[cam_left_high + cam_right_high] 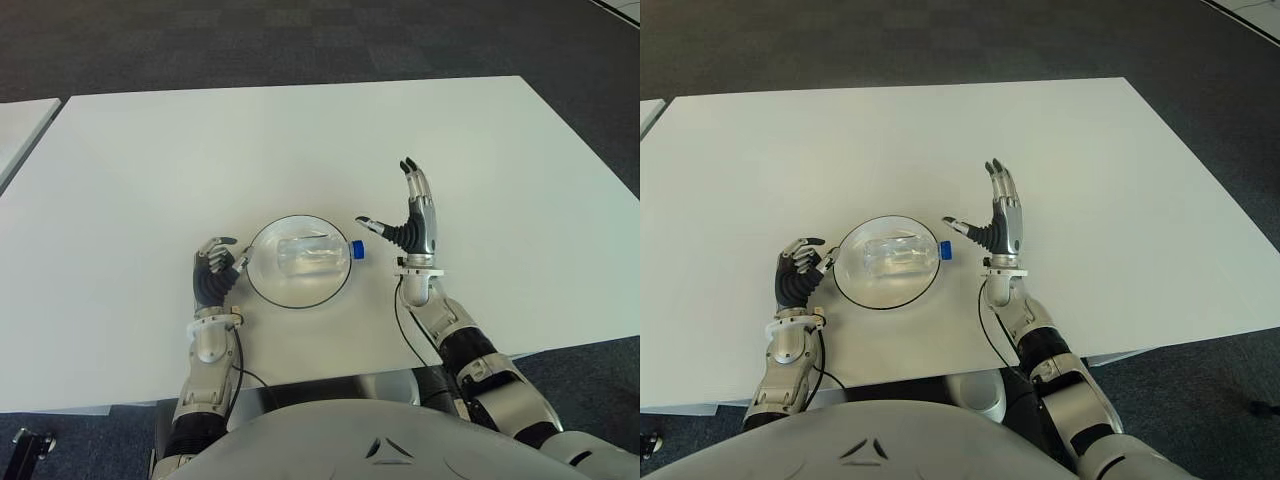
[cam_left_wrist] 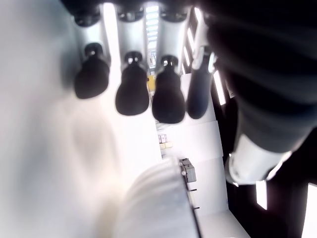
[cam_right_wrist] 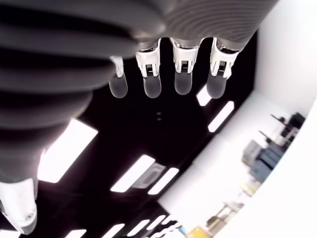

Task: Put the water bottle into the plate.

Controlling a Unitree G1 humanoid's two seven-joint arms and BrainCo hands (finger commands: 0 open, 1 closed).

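We saw the right hand [image 1: 412, 222] raised just right of the plate [image 1: 262, 282], fingers straight, thumb out, holding nothing. The water bottle [image 1: 312, 254] lay sideways inside the plate. The left hand [image 1: 214, 270] sat left of it, curled, empty.

The see-through plastic water bottle [image 1: 312, 255] with a blue plastic cap [image 1: 357, 250] looks shiny. The round glass-like plate with a dark rim [image 1: 262, 285] in the middle of the frame looks glossy. The white table [image 1: 150, 170] is smooth and matt.
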